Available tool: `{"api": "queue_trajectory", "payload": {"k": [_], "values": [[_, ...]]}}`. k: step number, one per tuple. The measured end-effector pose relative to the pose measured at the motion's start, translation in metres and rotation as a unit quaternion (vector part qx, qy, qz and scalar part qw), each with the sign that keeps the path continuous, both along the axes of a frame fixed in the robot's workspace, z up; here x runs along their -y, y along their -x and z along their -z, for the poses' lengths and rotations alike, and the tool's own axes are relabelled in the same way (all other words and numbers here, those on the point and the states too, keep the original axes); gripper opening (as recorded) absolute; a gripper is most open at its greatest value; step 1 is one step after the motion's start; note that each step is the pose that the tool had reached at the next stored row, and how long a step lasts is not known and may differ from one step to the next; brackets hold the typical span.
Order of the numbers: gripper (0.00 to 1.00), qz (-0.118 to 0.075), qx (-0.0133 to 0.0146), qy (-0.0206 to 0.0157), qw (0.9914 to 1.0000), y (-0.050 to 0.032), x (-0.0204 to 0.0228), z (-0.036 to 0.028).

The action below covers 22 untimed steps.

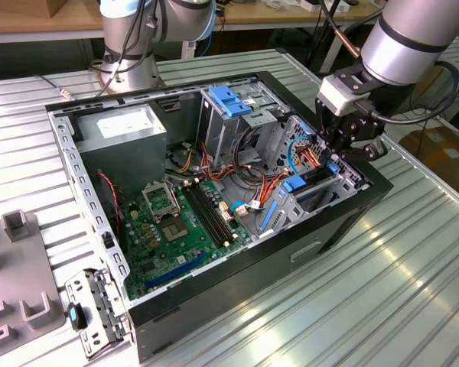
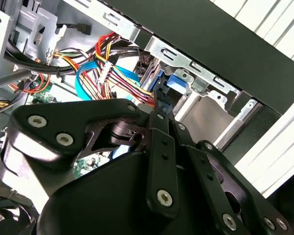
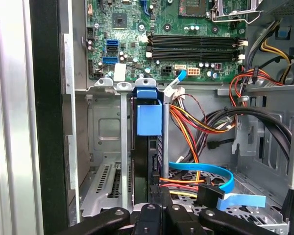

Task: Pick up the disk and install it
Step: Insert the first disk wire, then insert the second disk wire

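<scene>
Straight ahead of the black gripper (image 3: 157, 215), in line with its fingertips, the silver-grey metal disk with bright blue plastic rails (image 3: 149, 117) stands edge-on in the drive cage slot, long axis running away from the fingers, which are shut at its near end.

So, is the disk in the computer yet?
Nearly, it looks like. Done: the disk already stands on edge between the metal walls of the drive bay in the open computer case. In hand: the gripper sits right at the disk's near end. Left: I cannot tell whether the disk is pushed fully home.
</scene>
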<state>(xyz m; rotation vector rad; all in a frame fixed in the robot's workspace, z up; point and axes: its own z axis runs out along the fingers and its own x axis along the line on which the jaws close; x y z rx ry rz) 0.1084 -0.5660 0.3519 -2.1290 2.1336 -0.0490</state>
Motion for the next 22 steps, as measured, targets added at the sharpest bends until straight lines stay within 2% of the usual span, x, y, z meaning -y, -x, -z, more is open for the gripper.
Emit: {"api": "queue_trajectory", "payload": {"k": [16, 21, 22], "values": [[0.11, 0.000, 0.0000, 0.0000, 1.00000, 0.0010, 0.0001, 0.0000], [0.11, 0.000, -0.0001, -0.0014, 1.00000, 0.0158, 0.0016, 0.0000], [0.11, 0.000, -0.0019, -0.0017, 1.00000, 0.0159, 0.0017, -0.0001]]}}
